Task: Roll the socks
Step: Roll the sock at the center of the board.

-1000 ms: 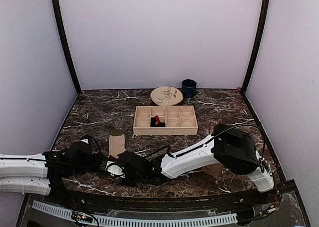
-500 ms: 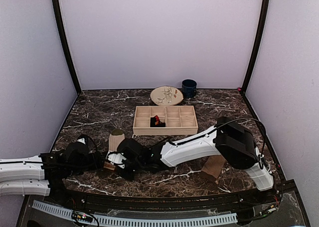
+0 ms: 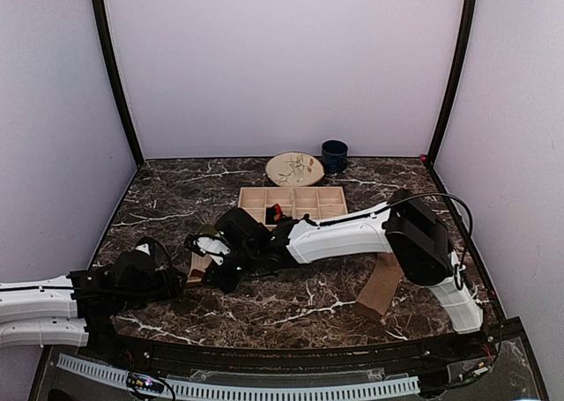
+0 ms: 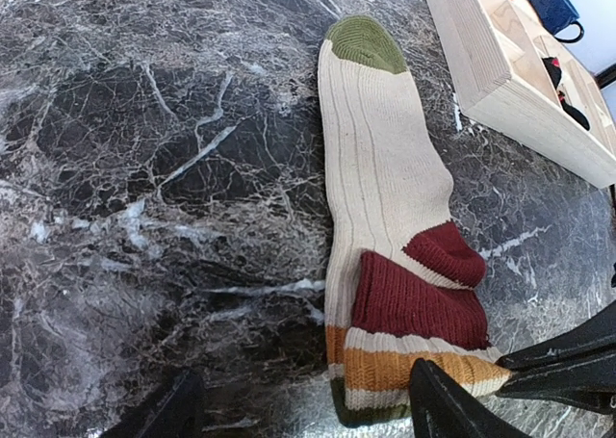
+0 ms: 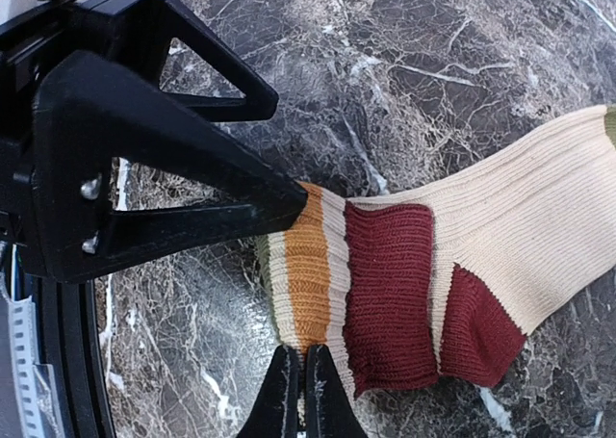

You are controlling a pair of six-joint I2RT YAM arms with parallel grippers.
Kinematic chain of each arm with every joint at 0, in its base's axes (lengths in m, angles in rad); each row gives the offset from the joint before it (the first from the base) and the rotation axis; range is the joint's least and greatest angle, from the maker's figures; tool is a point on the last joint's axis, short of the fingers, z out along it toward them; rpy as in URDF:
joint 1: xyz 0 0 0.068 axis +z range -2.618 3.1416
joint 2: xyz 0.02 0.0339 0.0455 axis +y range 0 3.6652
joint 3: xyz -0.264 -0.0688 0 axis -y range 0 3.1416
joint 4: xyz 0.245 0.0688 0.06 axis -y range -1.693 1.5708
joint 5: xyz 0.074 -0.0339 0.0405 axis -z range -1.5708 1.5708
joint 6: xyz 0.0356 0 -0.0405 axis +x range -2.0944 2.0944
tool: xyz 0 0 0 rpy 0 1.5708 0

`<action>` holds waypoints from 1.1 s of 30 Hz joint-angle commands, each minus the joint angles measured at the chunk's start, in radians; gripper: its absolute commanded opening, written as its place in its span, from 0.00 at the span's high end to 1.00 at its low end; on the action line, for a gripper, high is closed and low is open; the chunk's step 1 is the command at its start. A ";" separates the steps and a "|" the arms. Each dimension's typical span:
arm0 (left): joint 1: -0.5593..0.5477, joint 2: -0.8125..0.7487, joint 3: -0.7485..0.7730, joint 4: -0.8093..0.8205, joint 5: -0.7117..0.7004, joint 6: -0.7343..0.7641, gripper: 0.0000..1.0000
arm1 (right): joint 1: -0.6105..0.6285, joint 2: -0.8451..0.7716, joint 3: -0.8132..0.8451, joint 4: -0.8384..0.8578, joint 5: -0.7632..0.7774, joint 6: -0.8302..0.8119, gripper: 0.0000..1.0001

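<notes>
While the right gripper [image 5: 300, 359], jaws closed, seemingly pinches the sock [image 4: 380, 168] cuff, roll evenly toward twelve o'clock; left gripper [image 4: 306, 385] gapes wide, empty.

Striped sock [image 4: 380, 188] lies partly folded on the worktop [image 3: 176, 189], left of centre, toe toward the back edge, cuff toward the front-left corner. Left gripper [image 4: 300, 411] straddles the cuff end. Right gripper [image 5: 295, 375] has its tips on the cuff's right edge. Divided tray [image 3: 304, 190] sits behind-right of it, plate [image 3: 294, 168] behind the tray, mug [image 3: 334, 155] just right of the plate. Third sock [image 3: 277, 212] is in a front-row compartment. Plain sock [image 3: 381, 286] lies front-right, well apart.
</notes>
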 commanded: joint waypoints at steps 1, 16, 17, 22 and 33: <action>0.001 -0.010 -0.017 -0.015 -0.006 0.010 0.24 | -0.027 0.045 0.038 -0.011 -0.093 0.089 1.00; 0.001 -0.001 0.011 -0.005 0.023 0.038 0.25 | -0.071 0.085 0.057 0.028 -0.214 0.229 1.00; 0.001 0.000 0.012 -0.004 0.027 0.040 0.25 | -0.072 0.085 0.057 0.035 -0.222 0.245 1.00; 0.000 0.016 0.015 0.007 0.046 0.053 0.25 | -0.090 0.101 0.065 0.069 -0.273 0.350 1.00; -0.014 0.054 0.029 0.031 0.053 0.070 0.26 | -0.118 0.107 -0.003 0.256 -0.377 0.608 1.00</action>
